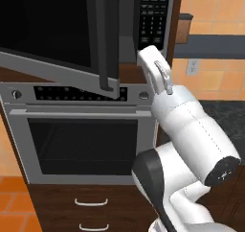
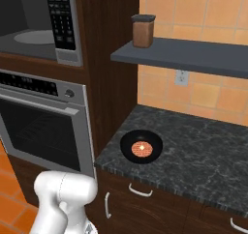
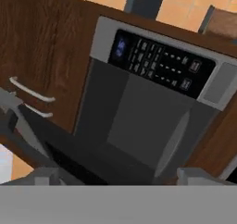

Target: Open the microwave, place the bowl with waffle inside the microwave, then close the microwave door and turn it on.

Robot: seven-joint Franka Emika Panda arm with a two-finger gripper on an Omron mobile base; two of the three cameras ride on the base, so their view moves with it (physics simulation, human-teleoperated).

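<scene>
The microwave stands open over the wall oven. Its door, black glass in a grey frame, is swung out toward me with the dark handle at its free edge. The grey cavity and turntable lie bare beside the keypad strip. On the dark stone counter sits the black bowl with the orange-red waffle in it. My gripper is open and holds nothing. It faces the cavity below the keypad, with the door's edge close by.
The wall oven with its steel bar handle sits under the microwave, and drawers lie below it. A brown jar stands on the grey shelf above the counter. My white arm rises by the oven's right edge.
</scene>
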